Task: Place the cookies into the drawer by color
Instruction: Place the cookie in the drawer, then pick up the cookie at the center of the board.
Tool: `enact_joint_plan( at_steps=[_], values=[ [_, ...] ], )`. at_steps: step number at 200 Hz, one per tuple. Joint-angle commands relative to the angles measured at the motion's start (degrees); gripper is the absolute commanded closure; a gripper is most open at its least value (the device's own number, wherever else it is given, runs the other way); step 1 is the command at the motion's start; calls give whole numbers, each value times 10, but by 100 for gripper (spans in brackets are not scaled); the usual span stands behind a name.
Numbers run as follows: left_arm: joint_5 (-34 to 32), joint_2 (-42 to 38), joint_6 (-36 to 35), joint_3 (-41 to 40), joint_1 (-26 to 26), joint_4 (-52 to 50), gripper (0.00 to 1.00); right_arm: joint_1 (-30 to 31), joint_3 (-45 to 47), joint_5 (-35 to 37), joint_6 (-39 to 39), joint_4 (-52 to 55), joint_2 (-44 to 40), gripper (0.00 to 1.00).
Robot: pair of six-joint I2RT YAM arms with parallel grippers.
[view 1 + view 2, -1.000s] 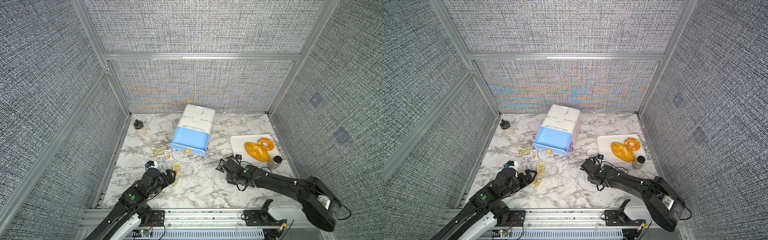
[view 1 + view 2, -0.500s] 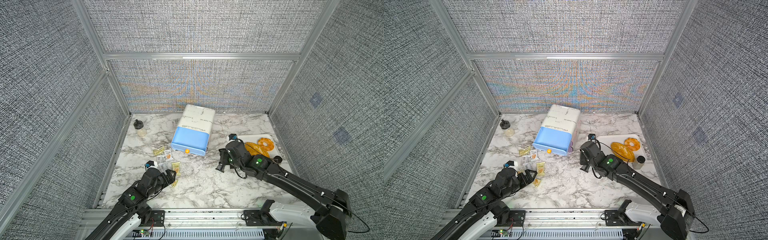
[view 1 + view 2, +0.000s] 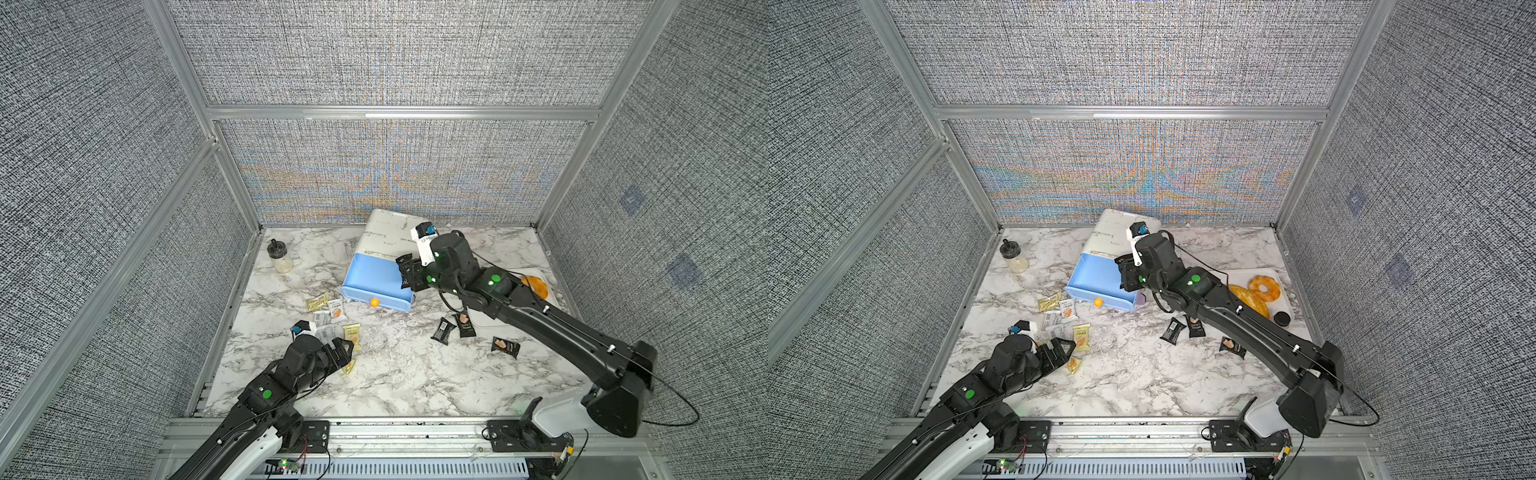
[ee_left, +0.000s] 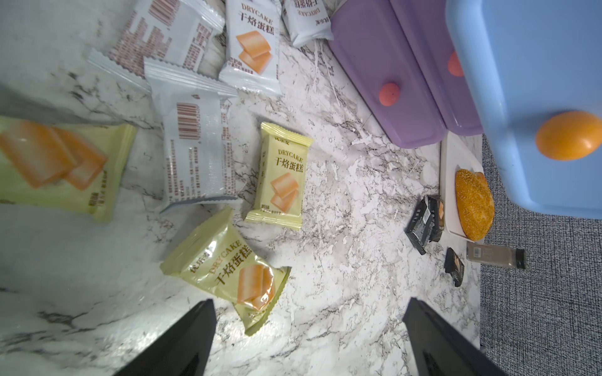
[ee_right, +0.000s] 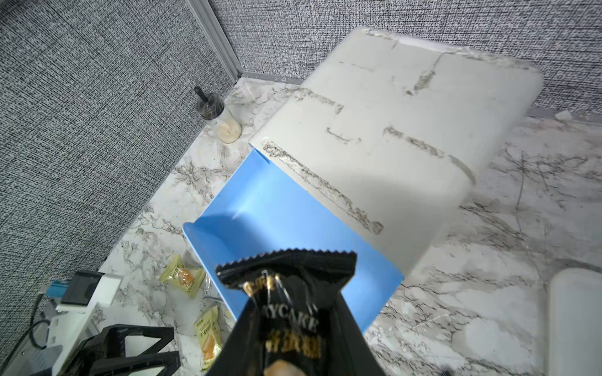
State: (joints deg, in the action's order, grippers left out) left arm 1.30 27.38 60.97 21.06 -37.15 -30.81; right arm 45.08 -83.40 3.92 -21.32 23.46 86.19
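The drawer cabinet (image 3: pixel 392 237) is white, with its light blue drawer (image 3: pixel 374 282) pulled open and two purple drawers (image 4: pixel 384 65) shut below. My right gripper (image 3: pixel 405 272) hangs over the blue drawer's right end, shut on a black cookie (image 5: pixel 286 276). Three more black cookies (image 3: pixel 442 331) lie on the marble to the right. Yellow-green cookies (image 4: pixel 228 263) and white cookies (image 4: pixel 195 146) lie scattered at the left. My left gripper (image 4: pixel 309 302) is open just above the table, with nothing between its fingers.
A white tray (image 3: pixel 1237 276) at the right holds an orange bread loaf (image 3: pixel 1250 301) and a ring pastry (image 3: pixel 1264 288). A small black-capped bottle (image 3: pixel 1282 319) stands by it. A glass jar (image 3: pixel 280 257) stands at the back left. Grey walls enclose the table.
My right arm has risen from the table near the black packets and swung back and left over the blue drawer, carrying a black cookie. The left arm has not moved.
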Motion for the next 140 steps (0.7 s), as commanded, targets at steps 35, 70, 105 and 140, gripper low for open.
enact_joint_plan(
  at_steps=[35,70,105,140],
  values=[
    [3,7,-9,13,-18,15,4,-26,-20,-41,23,22,20,1],
    [-10,22,-13,30,-40,15,4,-41,53,-30,18,1,-49,1],
    [-39,48,-14,52,-83,15,4,-55,125,17,9,10,-117,1],
    [-109,87,-3,83,-174,15,5,-77,213,96,-45,26,-172,1]
  ],
)
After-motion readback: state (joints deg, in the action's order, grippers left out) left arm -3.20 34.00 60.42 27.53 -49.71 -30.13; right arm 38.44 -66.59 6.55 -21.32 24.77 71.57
